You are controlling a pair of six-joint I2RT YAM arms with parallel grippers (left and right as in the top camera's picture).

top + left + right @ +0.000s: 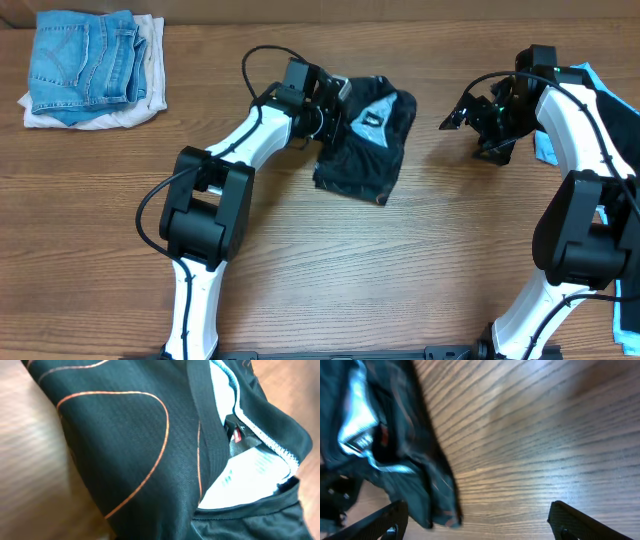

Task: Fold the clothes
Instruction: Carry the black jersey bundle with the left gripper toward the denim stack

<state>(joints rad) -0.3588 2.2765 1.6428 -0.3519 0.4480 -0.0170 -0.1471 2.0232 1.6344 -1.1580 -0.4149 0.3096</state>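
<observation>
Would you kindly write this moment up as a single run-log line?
left gripper: shut on black jersey | right gripper: open, empty, clear of jersey | jersey: crumpled, not yet folded | folded jeans: far-left corner

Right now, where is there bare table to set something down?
Widest bare wood: front middle, between left arm and right arm, below the black jersey. Also between jeans pile and left arm. Crowded: jersey to right end effector.
</observation>
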